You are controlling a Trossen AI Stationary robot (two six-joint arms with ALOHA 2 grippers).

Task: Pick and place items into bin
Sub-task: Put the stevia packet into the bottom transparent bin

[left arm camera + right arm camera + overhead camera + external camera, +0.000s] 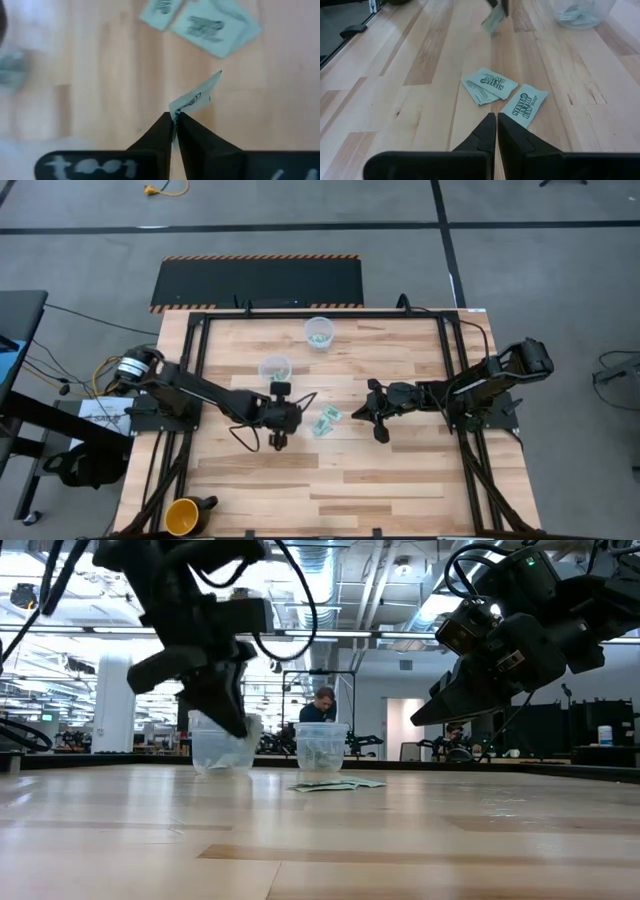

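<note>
Bare pale wood table [330, 480] spreads wide nearby. Left tool [174, 119] pinches one crinkly mint packet [196, 97], lifted; loose packets [502, 95] lie flat mid-table beside the clenched, empty right tool [496, 118]; clear cups [297, 350] beyond.

Two cups [274, 367] stand near the packets [327, 421]; surrounding table [400, 480] bare.

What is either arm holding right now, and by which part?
The left gripper pinches one small mint-green and white wrapped packet by a corner, lifted off the wooden table. The right gripper is shut on nothing.
</note>
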